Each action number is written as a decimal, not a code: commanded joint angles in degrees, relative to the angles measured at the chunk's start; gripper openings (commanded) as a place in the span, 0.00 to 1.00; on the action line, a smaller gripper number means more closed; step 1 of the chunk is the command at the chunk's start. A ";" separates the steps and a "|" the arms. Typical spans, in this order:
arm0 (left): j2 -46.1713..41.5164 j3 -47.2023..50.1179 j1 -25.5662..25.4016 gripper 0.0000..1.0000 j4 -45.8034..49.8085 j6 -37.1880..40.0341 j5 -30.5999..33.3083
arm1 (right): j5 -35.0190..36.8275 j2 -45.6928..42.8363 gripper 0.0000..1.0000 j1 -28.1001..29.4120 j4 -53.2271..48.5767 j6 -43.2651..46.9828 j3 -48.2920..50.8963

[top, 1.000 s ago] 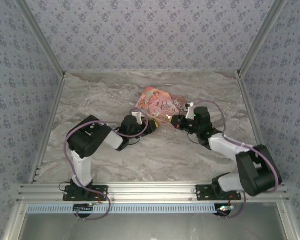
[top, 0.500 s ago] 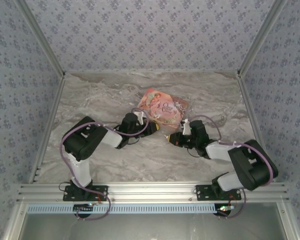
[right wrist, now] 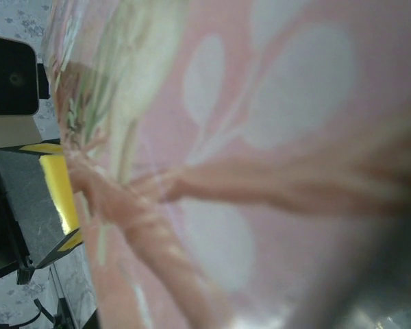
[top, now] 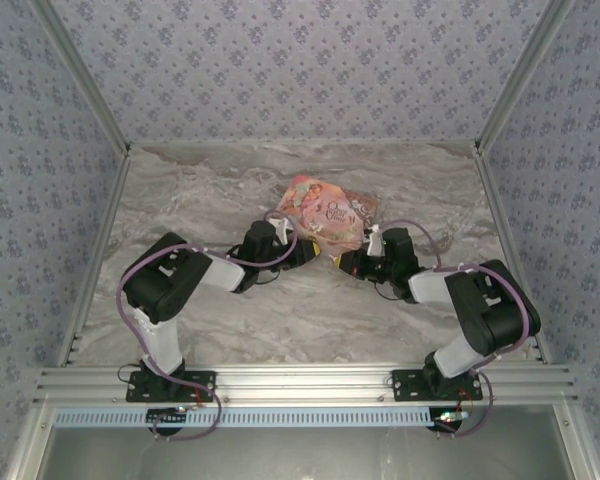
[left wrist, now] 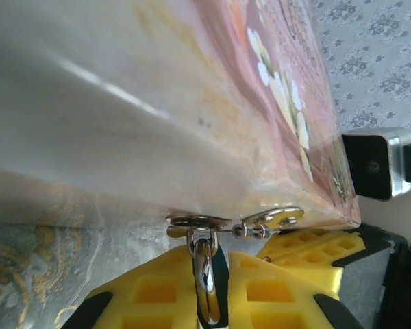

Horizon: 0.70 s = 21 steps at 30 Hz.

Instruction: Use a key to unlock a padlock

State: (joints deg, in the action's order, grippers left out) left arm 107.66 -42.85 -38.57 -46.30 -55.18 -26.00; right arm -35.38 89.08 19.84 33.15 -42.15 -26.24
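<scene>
At the table's middle, the padlock is clamped by its silvery shackle in the left pincer, at the pink box's edge. The right pincer, pressed together, has been brought back beside it; key insertion is judged next.

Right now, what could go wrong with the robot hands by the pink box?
The left gripper pinches a thin metal loop hanging at the edge of the pink box; a tug might drag the box or let the loop slip out. The right gripper sits close beside it, so the two might bump.
</scene>
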 commanded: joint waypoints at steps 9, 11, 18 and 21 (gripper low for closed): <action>-3.29 -1.40 -0.63 0.06 -1.42 -1.31 -4.81 | 2.03 -7.82 0.00 3.72 -0.72 1.07 4.25; -3.50 -1.53 -0.69 0.06 -1.59 -1.51 -4.80 | 3.36 -10.03 0.00 4.76 -2.44 1.13 4.54; -4.32 -1.62 -0.90 0.05 -2.19 -2.93 -3.98 | 4.70 -9.63 0.00 6.19 -4.14 -0.65 2.90; -4.32 -1.40 -1.03 0.05 -3.19 -4.07 -3.80 | 4.61 -7.66 0.00 6.33 -2.74 -1.86 2.61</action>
State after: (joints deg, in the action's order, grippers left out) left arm 106.13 -43.05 -39.05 -45.15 -58.04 -28.51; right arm -31.73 79.75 25.80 30.89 -42.65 -22.37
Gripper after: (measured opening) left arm 0.111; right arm 0.057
